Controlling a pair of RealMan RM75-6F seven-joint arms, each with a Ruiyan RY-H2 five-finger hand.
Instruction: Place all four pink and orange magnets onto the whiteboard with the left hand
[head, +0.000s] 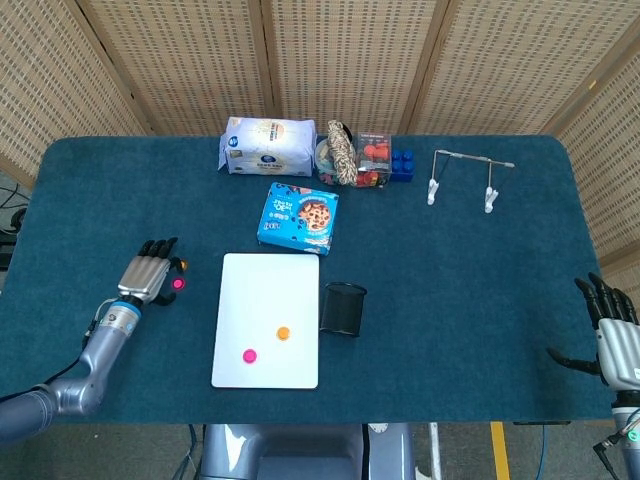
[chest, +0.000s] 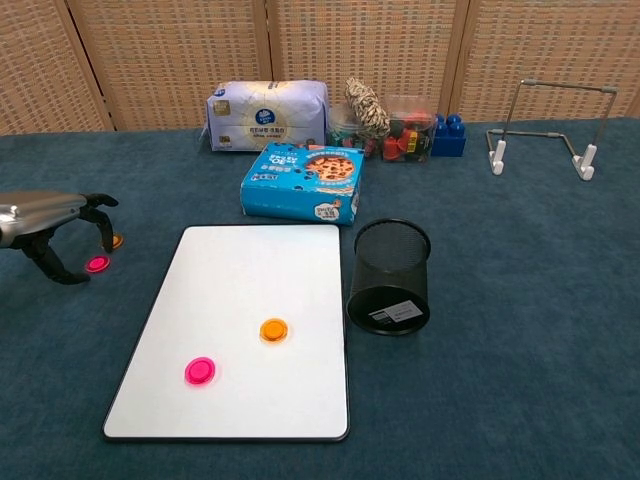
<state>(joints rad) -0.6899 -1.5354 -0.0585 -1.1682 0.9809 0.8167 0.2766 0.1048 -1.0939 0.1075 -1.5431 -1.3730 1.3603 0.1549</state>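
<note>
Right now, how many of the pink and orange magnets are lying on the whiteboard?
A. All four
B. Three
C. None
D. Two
D: the whiteboard carries only one orange magnet and one pink magnet, while another pink magnet and another orange magnet lie on the table beside the left hand.
</note>
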